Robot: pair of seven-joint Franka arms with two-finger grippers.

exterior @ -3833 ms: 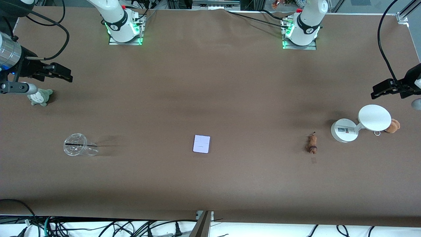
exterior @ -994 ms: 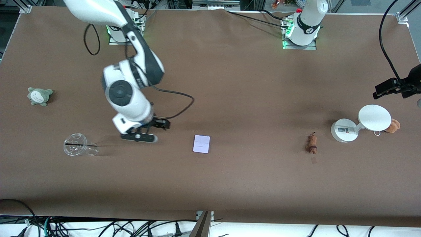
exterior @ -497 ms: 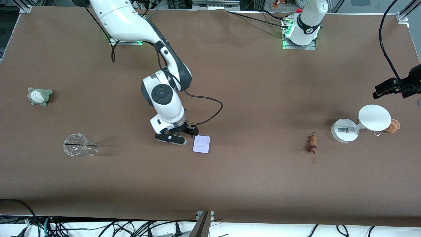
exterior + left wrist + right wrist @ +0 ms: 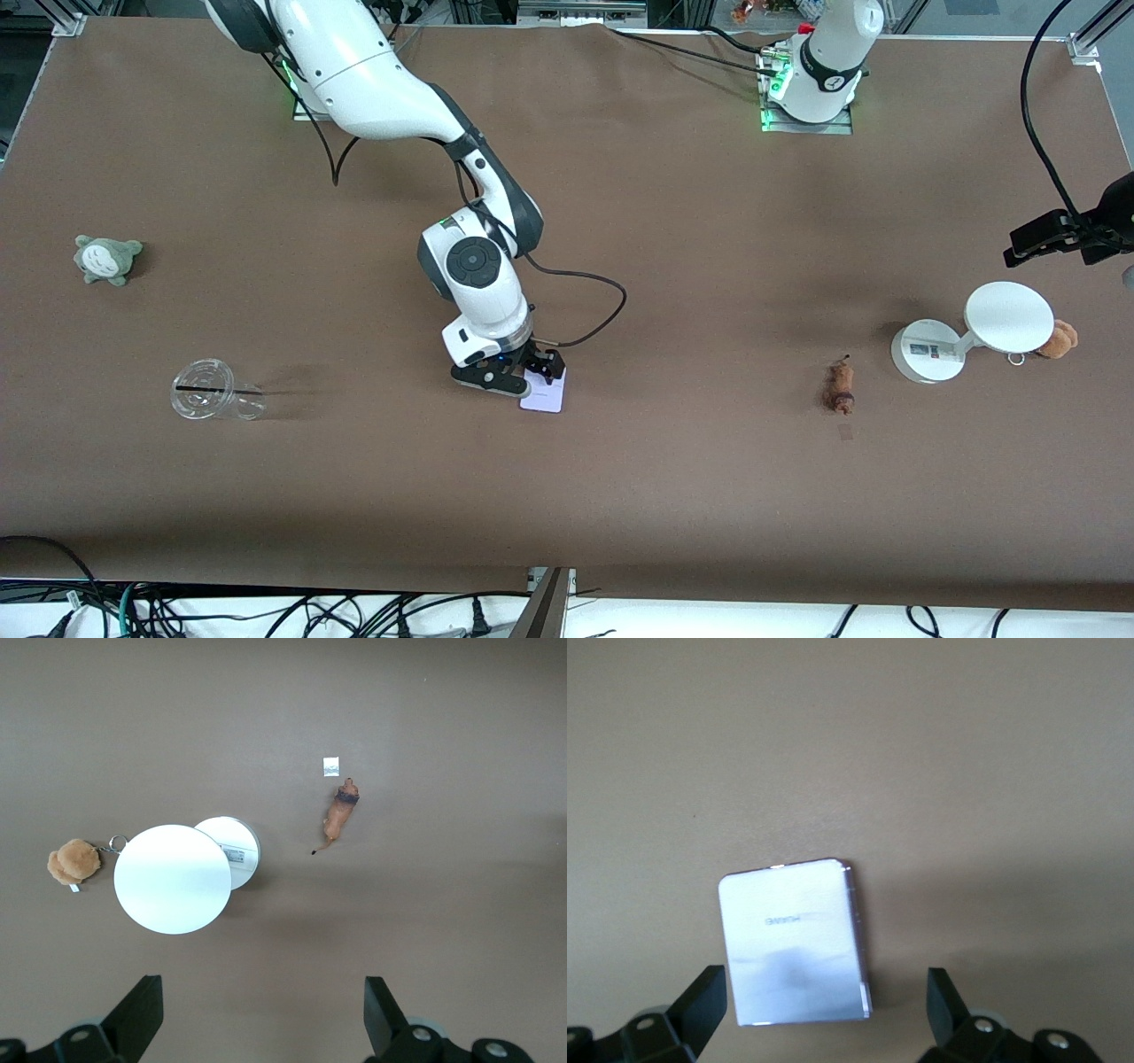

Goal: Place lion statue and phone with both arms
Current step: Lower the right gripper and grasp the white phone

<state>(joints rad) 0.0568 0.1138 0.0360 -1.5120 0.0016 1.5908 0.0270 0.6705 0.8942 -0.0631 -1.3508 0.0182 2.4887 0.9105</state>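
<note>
Since earlier frames, right hand point(image 4: 534, 372) swung in from frame's left edge; now hangs over phone point(image 4: 547, 393) at worktop point(image 4: 673, 496) centre, fingers spread wide, nothing gripped. You judge: grasp imminent. Lion statue point(image 4: 840, 386) untouched, lower right, near white stand point(image 4: 928, 352). Left hand point(image 4: 1035, 239) waits at right edge, fingers apart. Phone's upper edge hidden under right hand in front view.

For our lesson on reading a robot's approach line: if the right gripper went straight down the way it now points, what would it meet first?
Most likely the phone. The right gripper is open and points down over it, its fingers spread wider than the slab, which lies flat on the table. How high it hangs is unclear.
</note>
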